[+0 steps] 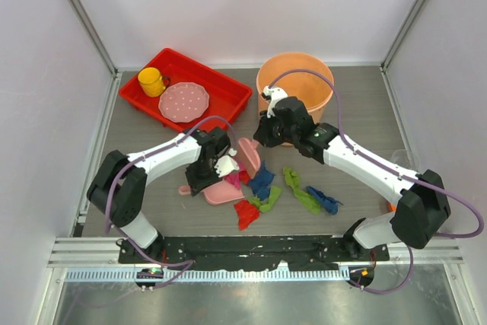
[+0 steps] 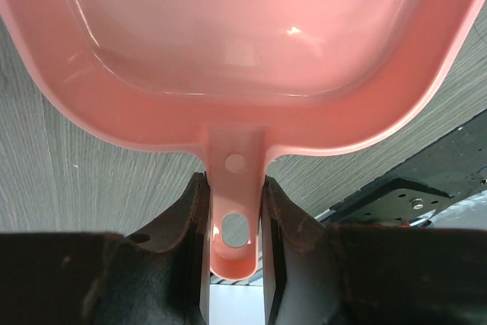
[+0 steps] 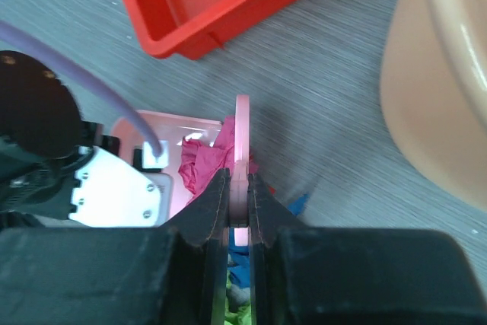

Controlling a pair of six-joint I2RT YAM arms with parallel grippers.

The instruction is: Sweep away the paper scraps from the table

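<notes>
From where I stood, the left end effector (image 2: 236,192) was clenched on the handle (image 2: 235,180) of a pink dustpan (image 2: 243,58), one finger on each side. The pan lay flat on the counter (image 1: 358,112), just in front of the left arm. The right end effector (image 3: 240,188) was clamped on a thin pink brush (image 3: 242,123), seen edge-on from its wrist and held just beside the pan's open side.

The paper scraps (image 1: 268,199) lay on the counter in a loose cluster between the two arms. A magenta scrap (image 3: 204,164) sat at the pan's mouth, right beside the brush. A blue one (image 1: 261,182) and a red one (image 1: 245,215) lay near the pan, the red nearest the arm bases. A longer green twist (image 1: 302,192) and a second blue piece (image 1: 327,203) lay further to the right, under the right arm.

At the far side stood a red tray (image 1: 228,100) holding a yellow mug (image 1: 152,81) and a dotted pink plate (image 1: 183,101). An orange bucket (image 1: 300,81) stood beside the tray.
</notes>
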